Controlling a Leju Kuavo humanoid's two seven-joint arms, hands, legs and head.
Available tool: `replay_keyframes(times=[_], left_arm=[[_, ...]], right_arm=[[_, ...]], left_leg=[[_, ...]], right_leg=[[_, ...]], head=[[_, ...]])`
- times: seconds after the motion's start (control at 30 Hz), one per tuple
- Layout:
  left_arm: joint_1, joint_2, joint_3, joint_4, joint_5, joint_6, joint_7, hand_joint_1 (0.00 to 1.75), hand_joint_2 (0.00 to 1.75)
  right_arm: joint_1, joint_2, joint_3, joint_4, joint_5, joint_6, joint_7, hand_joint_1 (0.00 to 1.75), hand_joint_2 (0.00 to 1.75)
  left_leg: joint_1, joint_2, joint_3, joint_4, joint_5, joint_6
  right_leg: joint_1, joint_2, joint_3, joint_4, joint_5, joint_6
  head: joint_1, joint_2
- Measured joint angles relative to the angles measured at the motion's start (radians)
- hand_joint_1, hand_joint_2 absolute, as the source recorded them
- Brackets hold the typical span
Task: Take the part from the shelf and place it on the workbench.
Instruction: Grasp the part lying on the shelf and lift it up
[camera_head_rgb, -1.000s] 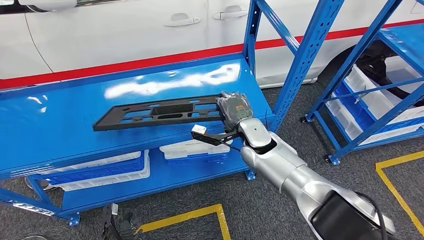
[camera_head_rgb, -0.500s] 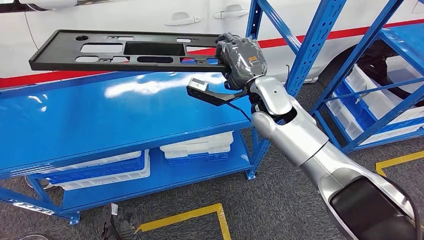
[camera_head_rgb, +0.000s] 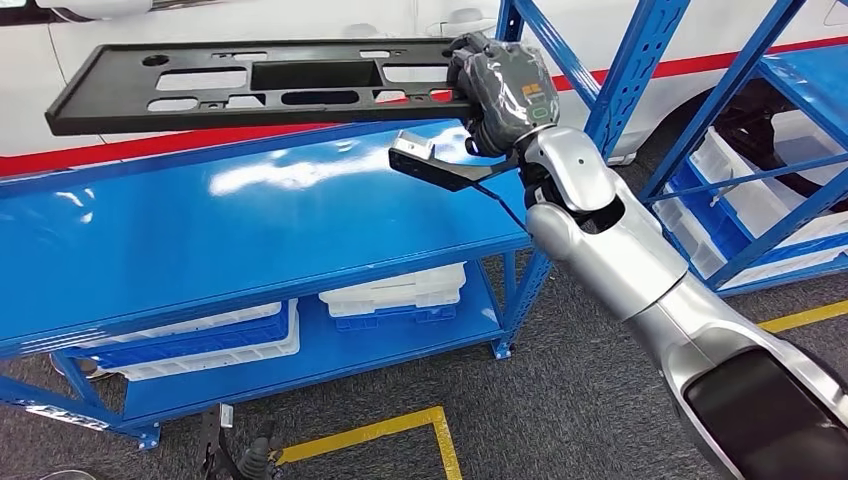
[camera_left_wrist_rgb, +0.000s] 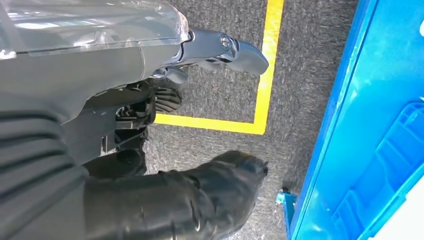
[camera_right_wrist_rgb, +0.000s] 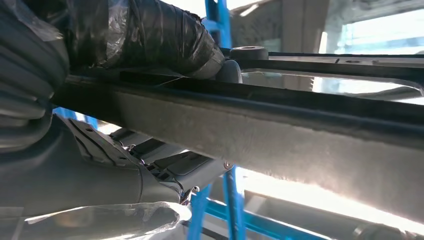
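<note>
The robot's right hand (camera_head_rgb: 500, 92), wrapped in dark covering and clear film, is clenched around the right-hand end of a long black plastic part (camera_head_rgb: 250, 85), holding it in the air above the blue shelf (camera_head_rgb: 250, 230). From the head view the part runs level and out to the left of the hand, clear of the glossy top deck and not touching it. It is a flat, rectangular frame with a raised rim, pierced by several oblong cut-outs and a small round hole near its far end. From the right wrist view the fingers (camera_right_wrist_rgb: 150, 35) lie curled beneath the part (camera_right_wrist_rgb: 280, 135) while the thick black-wrapped thumb presses from above, pinning its edge between them.

The left hand (camera_left_wrist_rgb: 200, 195) hangs low beside the shelf, over grey carpet (camera_left_wrist_rgb: 210, 95) marked with yellow tape (camera_left_wrist_rgb: 267, 65); its thumb and dark fingers stand apart with nothing between them.

Behind the raised part stands a white car (camera_head_rgb: 250, 20) with a red stripe along its side. White and blue bins (camera_head_rgb: 395, 295) sit on the shelf's lower deck, and another blue rack (camera_head_rgb: 760, 180) stands to the right.
</note>
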Motion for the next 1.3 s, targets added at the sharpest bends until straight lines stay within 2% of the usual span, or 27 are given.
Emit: replay_keyframes(times=[0.7, 0.93, 1.3], left_arm=[[-0.004, 0.0, 0.0, 0.0, -0.001, 0.01, -0.012, 0.0, 1.75], [-0.004, 0.0, 0.0, 0.0, -0.005, 0.013, -0.009, 0.0, 1.75], [-0.004, 0.0, 0.0, 0.0, -0.008, 0.021, 0.0, 0.0, 1.75]], right_arm=[[-0.019, -0.004, 0.0, -0.073, -0.012, 0.021, -0.005, 1.75, 1.75], [-0.017, -0.03, 0.0, -0.129, -0.083, 0.064, -0.064, 1.75, 1.75], [-0.017, -0.062, 0.0, -0.178, -0.102, 0.068, -0.059, 1.75, 1.75]], left_leg=[[0.0, 0.0, 0.0, 0.0, 0.0, 0.0], [0.0, 0.0, 0.0, 0.0, 0.0, 0.0], [-0.001, 0.0, -0.002, 0.004, -0.001, 0.002]], right_leg=[[0.0, 0.0, 0.0, 0.0, 0.0, 0.0], [0.0, 0.0, 0.0, 0.0, 0.0, 0.0], [-0.004, 0.0, 0.0, 0.0, 0.001, 0.001]], head=[[0.0, 0.0], [0.0, 0.0], [0.0, 0.0]])
